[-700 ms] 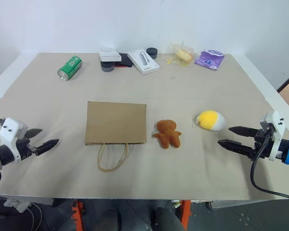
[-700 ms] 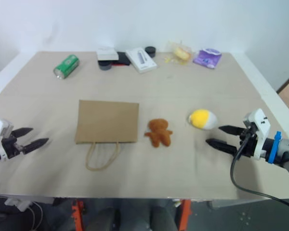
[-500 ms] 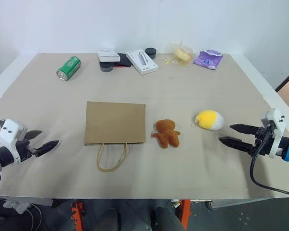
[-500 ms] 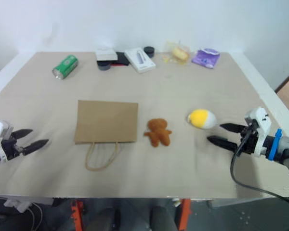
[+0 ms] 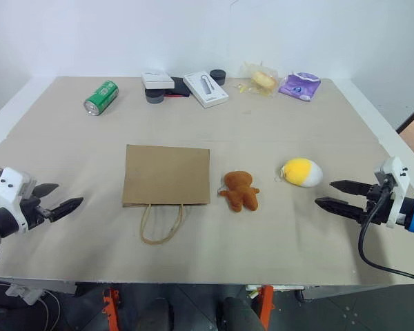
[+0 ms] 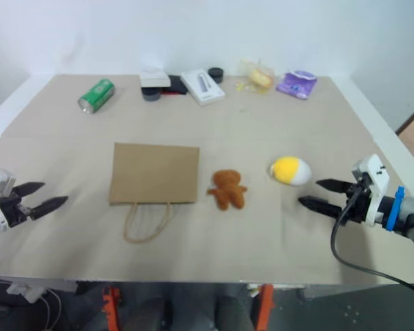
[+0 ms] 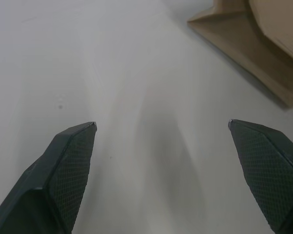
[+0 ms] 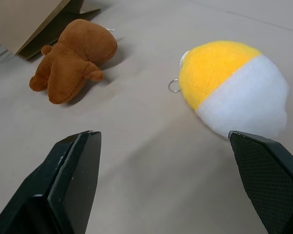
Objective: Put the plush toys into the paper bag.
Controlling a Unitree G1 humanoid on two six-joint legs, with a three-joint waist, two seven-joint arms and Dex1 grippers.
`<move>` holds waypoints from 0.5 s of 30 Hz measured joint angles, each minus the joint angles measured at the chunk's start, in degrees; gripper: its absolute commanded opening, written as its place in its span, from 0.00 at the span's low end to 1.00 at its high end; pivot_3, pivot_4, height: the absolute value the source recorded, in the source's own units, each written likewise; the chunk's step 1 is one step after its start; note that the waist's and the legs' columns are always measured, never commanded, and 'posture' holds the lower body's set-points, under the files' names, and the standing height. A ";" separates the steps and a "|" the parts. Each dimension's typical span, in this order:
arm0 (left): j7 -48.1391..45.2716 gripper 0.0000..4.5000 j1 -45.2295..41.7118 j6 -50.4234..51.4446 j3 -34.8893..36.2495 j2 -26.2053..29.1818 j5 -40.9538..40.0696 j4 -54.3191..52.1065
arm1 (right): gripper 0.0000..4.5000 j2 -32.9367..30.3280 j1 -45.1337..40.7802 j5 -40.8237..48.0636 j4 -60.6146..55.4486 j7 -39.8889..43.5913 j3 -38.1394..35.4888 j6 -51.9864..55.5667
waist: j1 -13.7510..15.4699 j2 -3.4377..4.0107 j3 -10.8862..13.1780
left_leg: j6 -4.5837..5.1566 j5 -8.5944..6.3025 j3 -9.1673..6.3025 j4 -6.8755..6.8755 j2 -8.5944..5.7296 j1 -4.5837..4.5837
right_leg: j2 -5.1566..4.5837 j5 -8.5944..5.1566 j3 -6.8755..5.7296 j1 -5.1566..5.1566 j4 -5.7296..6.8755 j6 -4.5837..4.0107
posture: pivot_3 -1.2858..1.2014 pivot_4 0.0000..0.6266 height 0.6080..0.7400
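- In the left eye view you see the paper bag (image 5: 167,175) lying flat in the middle of the table (image 5: 276,131), with its two cord handles (image 5: 161,224) toward the near edge. The gingerbread toy (image 5: 240,190) lies just beside the bag, on the bag's right, and the egg-shaped toy (image 5: 302,172) is further right, apart from it. Your left gripper (image 5: 61,198) hangs at the left edge of the table with its fingers spread wide, and it holds nothing. Your right gripper (image 5: 337,195) is at the right side, near the egg-shaped toy but not touching it, also wide and empty.
- At the far edge you see a green can (image 5: 100,97) on its side, a white flat box (image 5: 205,89), a clear-wrapped snack (image 5: 262,78) and a purple pouch (image 5: 300,85).
- In the left wrist view you see the two black fingers (image 7: 63,173) far apart over the bare table, and one corner of the paper bag beyond them.
- In the right wrist view you see the fingers (image 8: 71,183) wide apart. Beyond them lie the egg-shaped toy, with a small metal ring (image 8: 174,86) at its yellow end, and the gingerbread toy lying next to the bag's corner.
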 measured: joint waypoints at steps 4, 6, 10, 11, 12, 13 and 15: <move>-0.80 0.99 -2.48 -2.28 -0.57 -0.14 0.53 1.19 | 1.00 -0.04 0.44 0.61 -0.49 0.92 -0.75 0.59 | 0.02 0.00 0.00 | 0.00 0.00 -0.01 0.09 0.01 0.00 | 0.03 0.01 0.00 0.00 0.06 -0.01 | 0.52 0.24 1.00; -0.84 0.99 -4.69 -6.83 -1.61 -0.78 2.24 1.32 | 1.00 -0.33 0.09 2.61 -2.83 1.27 -1.17 2.61 | 0.03 0.01 0.01 | 0.00 0.00 0.00 0.15 0.01 0.00 | 0.03 0.01 0.01 0.00 0.12 -0.02 | 0.52 0.24 1.00; -0.51 0.99 -7.71 -23.59 -4.44 -4.46 8.01 0.90 | 1.00 -1.34 -1.55 9.33 -12.91 2.74 -1.94 8.01 | 0.04 0.03 0.00 | 0.00 0.00 0.03 0.23 0.07 0.00 | 0.06 0.04 0.06 0.01 0.16 -0.03 | 0.52 0.24 1.00; -0.99 0.99 -7.77 -27.36 -5.69 -5.02 9.21 0.43 | 1.00 -1.37 -2.16 10.68 -15.79 3.08 -1.80 8.71 | -0.02 0.03 0.00 | 0.00 0.00 0.05 0.24 0.11 -0.01 | 0.11 0.05 0.09 -0.01 0.16 -0.05 | 0.52 0.24 1.00; -2.15 0.99 -7.64 -32.53 -7.57 -5.89 10.68 -0.46 | 1.00 -1.42 -3.04 12.45 -20.30 3.21 -1.25 9.36 | -0.05 0.03 0.00 | 0.00 0.00 0.07 0.24 0.14 0.00 | 0.14 0.06 0.13 0.00 0.16 -0.06 | 0.52 0.24 1.00; -2.90 0.99 -7.48 -35.55 -8.70 -6.39 11.30 -1.02 | 1.00 -1.39 -3.78 13.52 -22.88 3.12 -0.58 9.66 | -0.05 0.02 0.00 | 0.00 0.00 0.06 0.24 0.16 0.00 | 0.17 0.05 0.12 -0.01 0.16 -0.06 | 0.52 0.24 1.00; -5.62 0.99 -6.20 -43.18 -10.88 -6.59 12.07 -1.32 | 1.00 -1.00 -5.70 15.86 -28.59 2.37 1.30 10.33 | -0.09 0.01 0.01 | 0.00 0.00 0.07 0.25 0.23 0.00 | 0.27 0.07 0.15 -0.03 0.16 -0.09 | 0.52 0.24 1.00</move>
